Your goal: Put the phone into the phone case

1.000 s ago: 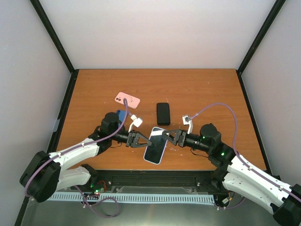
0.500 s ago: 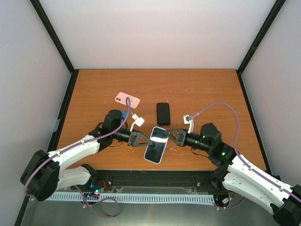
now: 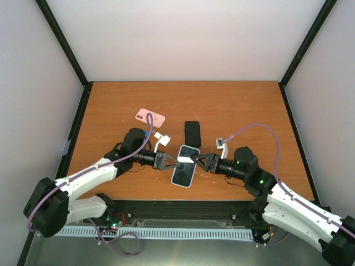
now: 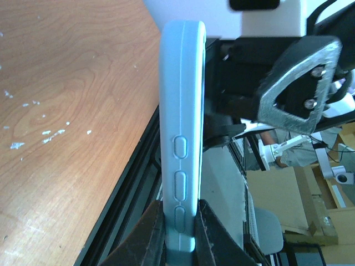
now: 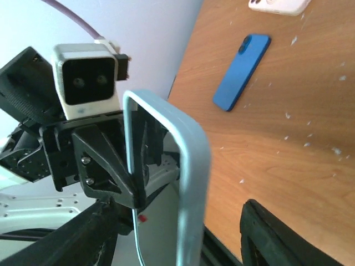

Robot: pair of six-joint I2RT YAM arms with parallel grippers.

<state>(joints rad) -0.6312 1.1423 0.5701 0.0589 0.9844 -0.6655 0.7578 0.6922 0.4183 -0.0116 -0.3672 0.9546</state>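
Grips the pale blue phone case [image 3: 184, 169] tight in the left claw [image 3: 175, 161], above the brown wooden worktop [image 3: 249, 111]. Holds the right claw [image 3: 196, 161] wide open around its right edge.

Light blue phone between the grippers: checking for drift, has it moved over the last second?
Yes. The light blue phone has shifted slightly toward the black rectangular item lying beyond it on the table.
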